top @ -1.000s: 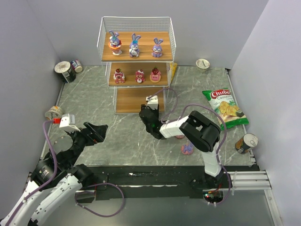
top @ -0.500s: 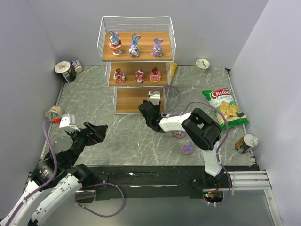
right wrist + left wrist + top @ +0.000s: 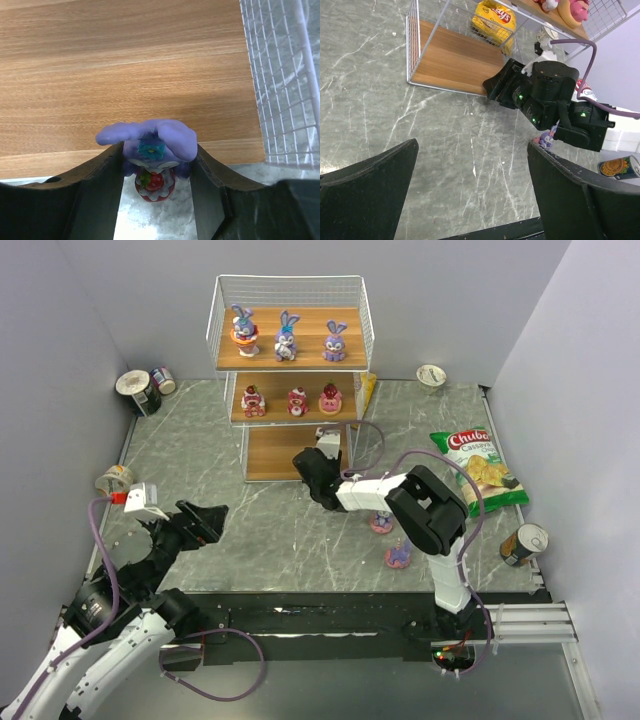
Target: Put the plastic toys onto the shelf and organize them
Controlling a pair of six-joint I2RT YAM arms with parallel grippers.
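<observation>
Six toys are on the shelf; two wait on the table. My right gripper squeezes a bunny. My left gripper gapes wide.

Pinching a purple long-eared bunny toy, teal flower on its head and red strawberry on its front, between the two dark fingers of the right gripper. Poised at the near edge of the wooden shelf board; white wire mesh to the right, grey marble below.

We've got a grey-green marbled bench boxed in by plain pale lilac walls on three sides, with soft, even light all over.
</observation>
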